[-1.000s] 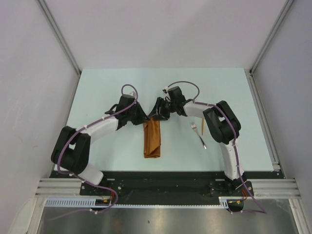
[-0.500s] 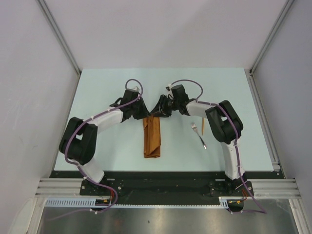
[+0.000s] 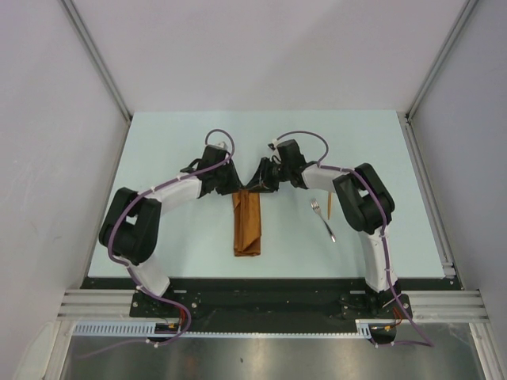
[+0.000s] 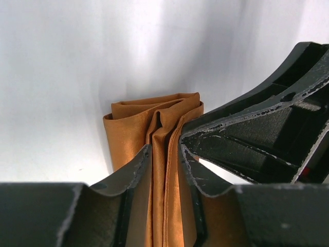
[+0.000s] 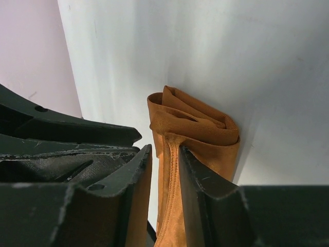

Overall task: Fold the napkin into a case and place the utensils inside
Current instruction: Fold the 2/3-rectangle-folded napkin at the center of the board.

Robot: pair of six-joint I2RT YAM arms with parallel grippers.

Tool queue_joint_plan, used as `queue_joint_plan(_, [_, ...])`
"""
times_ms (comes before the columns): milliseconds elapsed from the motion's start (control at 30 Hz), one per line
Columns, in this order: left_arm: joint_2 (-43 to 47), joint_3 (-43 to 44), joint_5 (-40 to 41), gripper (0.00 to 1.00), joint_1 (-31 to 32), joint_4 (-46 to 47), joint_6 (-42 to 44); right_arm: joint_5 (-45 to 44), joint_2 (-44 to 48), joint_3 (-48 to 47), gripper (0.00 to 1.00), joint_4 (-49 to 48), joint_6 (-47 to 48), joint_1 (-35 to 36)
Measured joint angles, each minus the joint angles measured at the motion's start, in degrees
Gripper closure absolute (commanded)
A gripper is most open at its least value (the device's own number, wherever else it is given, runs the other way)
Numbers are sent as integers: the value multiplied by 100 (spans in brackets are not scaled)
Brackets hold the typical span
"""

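Now that the left tool (image 4: 164, 149) has slid in beside the right tool (image 5: 165, 149), both straddle the twelve-o'clock end of the folded napkin (image 3: 247, 226) mid-surface (image 3: 158, 158). The fork (image 3: 321, 215) waits at three o'clock, so opening the pocket seems next.

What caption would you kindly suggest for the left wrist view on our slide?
Left arm's fingers straddling a raised fold of the rust-orange napkin.
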State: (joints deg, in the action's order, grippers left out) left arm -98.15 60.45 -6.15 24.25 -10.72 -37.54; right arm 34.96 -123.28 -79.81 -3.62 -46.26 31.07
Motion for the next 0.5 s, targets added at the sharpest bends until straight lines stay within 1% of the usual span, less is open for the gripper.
queue_joint_plan(100, [0, 0, 13, 71, 11, -24, 9, 0, 0, -15, 71, 24, 81, 33])
queue_joint_plan(233, [142, -153, 98, 72, 11, -22, 4, -4, -42, -186, 72, 127, 153, 101])
queue_joint_plan(300, [273, -247, 146, 70, 11, -66, 4, -2, -96, -326, 72, 129, 175, 146])
queue_joint_plan(367, [424, -343, 168, 66, 11, -103, 4, 2, -177, -490, 72, 140, 184, 208])
queue_joint_plan(500, [638, -531, 203, 62, 11, -103, 7, 9, -275, -667, 73, 166, 192, 275])
